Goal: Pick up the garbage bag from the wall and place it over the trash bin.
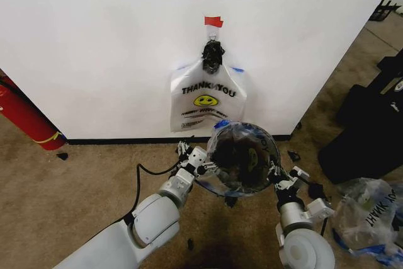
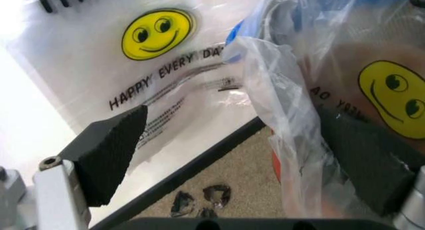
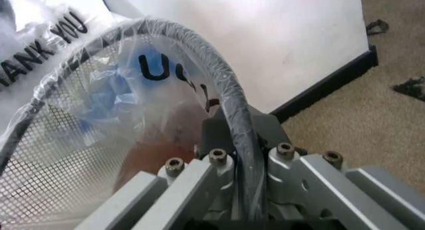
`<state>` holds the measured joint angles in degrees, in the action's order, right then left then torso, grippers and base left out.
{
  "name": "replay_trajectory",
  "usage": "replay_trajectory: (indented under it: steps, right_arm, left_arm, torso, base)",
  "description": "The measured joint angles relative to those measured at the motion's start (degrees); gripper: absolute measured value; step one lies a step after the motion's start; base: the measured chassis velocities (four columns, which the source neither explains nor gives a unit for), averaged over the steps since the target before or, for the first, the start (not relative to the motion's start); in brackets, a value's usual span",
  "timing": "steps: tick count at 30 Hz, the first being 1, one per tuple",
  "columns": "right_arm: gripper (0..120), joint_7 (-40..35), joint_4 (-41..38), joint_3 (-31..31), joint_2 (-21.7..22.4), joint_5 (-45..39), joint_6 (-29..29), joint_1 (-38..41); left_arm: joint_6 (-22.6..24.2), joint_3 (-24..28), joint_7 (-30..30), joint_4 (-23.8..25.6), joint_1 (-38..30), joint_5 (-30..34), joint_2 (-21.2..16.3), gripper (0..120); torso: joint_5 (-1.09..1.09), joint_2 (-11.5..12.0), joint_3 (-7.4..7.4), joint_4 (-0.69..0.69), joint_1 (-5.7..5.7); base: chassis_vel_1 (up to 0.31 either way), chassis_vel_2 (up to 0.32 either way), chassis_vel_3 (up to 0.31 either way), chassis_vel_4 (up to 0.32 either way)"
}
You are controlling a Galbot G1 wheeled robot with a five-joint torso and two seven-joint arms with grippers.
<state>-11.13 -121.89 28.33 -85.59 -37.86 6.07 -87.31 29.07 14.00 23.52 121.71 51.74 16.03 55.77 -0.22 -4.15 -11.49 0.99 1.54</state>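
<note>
From the head view, one garbage bag (image 1: pixel 208 96) hangs on the wall (image 1: pixel 94 42), while another bag (image 1: pixel 242 159) already covers the trash bin (image 1: pixel 234 188).

In the left wrist view, the left gripper (image 2: pixel 252 160) is open around the bag's edge.

In the right wrist view, the right gripper (image 3: pixel 236 160) pinches the bin's rim. The job looks nearly done.

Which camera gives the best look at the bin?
The head view: it shows the whole round bin from above, lined with a bag, a gripper at each side. The right wrist view shows only a stretch of its rim and mesh wall; the left wrist view shows mostly plastic over its side.
</note>
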Motion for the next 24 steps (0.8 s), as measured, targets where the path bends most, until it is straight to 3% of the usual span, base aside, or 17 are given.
replay_trajectory:
  steps: [24]
  right_arm:
    - [0,0.2,0.6,-0.1,0.2,-0.2,-0.1,0.8]
  left_arm:
    - [-2.3,-3.8,0.2,2.2,1.1,3.7,-1.2,98]
  torso:
    - [0.0,0.0,0.0,0.0,0.0]
  base:
    - [0.0,0.0,0.0,0.0]
